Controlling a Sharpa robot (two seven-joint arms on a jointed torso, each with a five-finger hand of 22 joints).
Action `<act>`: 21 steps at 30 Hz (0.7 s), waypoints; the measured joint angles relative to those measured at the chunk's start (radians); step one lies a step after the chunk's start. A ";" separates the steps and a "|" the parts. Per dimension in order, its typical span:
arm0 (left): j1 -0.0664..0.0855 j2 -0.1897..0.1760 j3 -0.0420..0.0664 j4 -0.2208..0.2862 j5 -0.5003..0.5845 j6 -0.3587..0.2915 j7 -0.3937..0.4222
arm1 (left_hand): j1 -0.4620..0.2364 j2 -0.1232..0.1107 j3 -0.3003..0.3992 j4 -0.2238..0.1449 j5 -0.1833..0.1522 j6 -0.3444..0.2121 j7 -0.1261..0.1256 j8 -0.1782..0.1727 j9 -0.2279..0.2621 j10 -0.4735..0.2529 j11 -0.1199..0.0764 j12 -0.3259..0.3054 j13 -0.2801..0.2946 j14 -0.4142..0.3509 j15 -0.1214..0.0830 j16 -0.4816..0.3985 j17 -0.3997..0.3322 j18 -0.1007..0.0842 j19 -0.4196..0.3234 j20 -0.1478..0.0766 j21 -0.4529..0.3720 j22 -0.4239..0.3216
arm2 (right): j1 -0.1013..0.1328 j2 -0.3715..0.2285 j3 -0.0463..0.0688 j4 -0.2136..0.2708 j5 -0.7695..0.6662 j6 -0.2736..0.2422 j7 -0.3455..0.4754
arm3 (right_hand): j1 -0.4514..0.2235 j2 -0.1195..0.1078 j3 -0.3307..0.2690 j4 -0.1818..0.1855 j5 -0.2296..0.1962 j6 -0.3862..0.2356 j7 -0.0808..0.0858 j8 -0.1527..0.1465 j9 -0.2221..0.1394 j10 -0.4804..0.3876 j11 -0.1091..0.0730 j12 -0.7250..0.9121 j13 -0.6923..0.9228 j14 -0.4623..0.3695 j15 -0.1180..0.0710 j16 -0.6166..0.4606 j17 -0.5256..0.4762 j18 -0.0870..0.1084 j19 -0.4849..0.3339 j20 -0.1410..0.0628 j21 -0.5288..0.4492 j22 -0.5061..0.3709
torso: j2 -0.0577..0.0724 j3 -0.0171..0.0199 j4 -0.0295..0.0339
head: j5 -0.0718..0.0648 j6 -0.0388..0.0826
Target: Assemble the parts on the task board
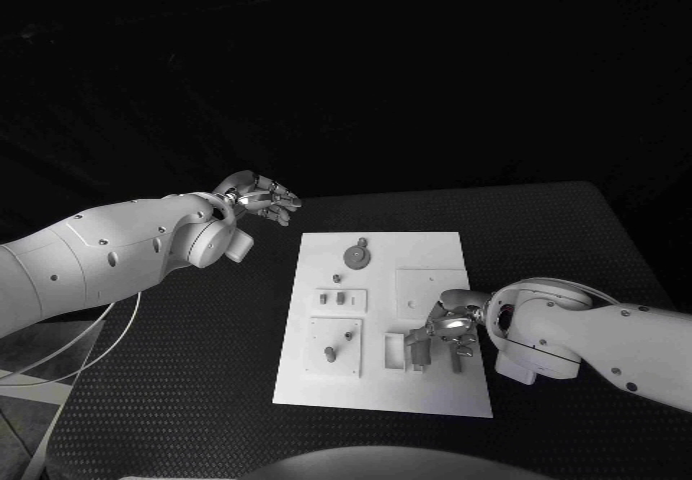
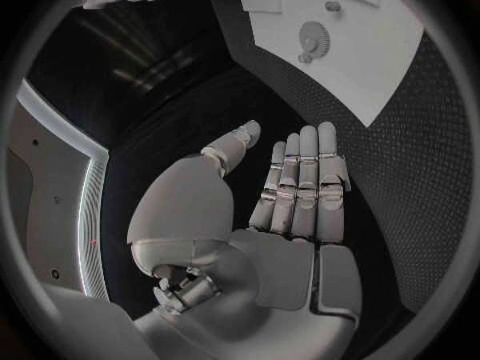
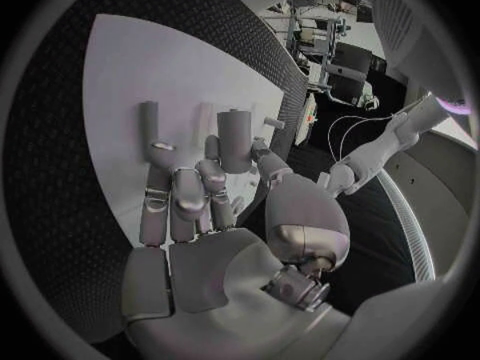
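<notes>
Right silver hand (image 1: pixel 450 332) pinching grey cylindrical peg (image 3: pixel 234 140) above white task board (image 1: pixel 433 250); left hand (image 1: pixel 260 193) spread, idle. Keep peg upright, lower slowly.

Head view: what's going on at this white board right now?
The right hand is down on the near right part of the task board, fingers around a small grey part; whether it truly grips it is unclear. The left hand hangs open off the board's far left corner, holding nothing. A gear-like part and small pegs sit on the board.
</notes>
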 measured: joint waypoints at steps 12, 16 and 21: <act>0.000 0.004 0.000 0.000 0.001 0.002 -0.002 | -0.004 -0.004 0.002 0.002 0.000 0.000 0.000 0.000 0.000 0.000 0.000 0.000 0.000 0.000 0.000 0.000 0.002 -0.002 -0.004 0.003 0.000 0.000 | 0.000 0.097 0.000 -0.079 0.052 -0.004 -0.020 | -0.011 0.011 0.004 0.004 -0.001 0.001 -0.001 -0.001 0.004 0.000 0.000 0.000 -0.009 0.000 0.000 0.000 -0.010 0.000 0.000 0.000 0.000 0.000 | 0.000 0.0006 0.0007 | 0.002 0.003; 0.000 0.004 0.000 -0.001 0.001 0.002 -0.003 | -0.004 -0.004 0.002 0.002 0.000 0.000 0.000 0.000 0.000 0.000 0.000 0.000 0.000 0.000 0.000 0.000 0.002 -0.002 -0.004 0.003 0.000 0.000 | -0.001 0.106 0.000 -0.086 0.059 0.001 -0.022 | -0.012 0.011 0.004 0.004 -0.003 0.001 -0.002 -0.001 0.006 0.000 0.000 0.000 -0.009 -0.003 -0.002 0.000 -0.011 0.000 -0.002 0.002 0.000 0.000 | 0.000 0.0012 0.0009 | 0.006 0.002; 0.000 0.003 0.000 -0.001 0.001 0.002 -0.003 | -0.004 -0.004 0.002 0.002 0.000 0.000 0.000 0.000 0.000 0.000 0.000 0.000 0.000 0.000 0.000 0.000 0.002 -0.002 -0.004 0.003 0.000 0.000 | -0.001 0.105 0.000 -0.090 0.064 0.007 -0.026 | -0.011 0.011 0.007 0.007 -0.004 0.001 -0.002 0.003 0.006 0.000 0.000 0.000 -0.010 -0.004 -0.003 -0.002 -0.011 0.000 -0.002 0.002 0.000 0.000 | 0.000 0.0012 0.0005 | 0.010 -0.002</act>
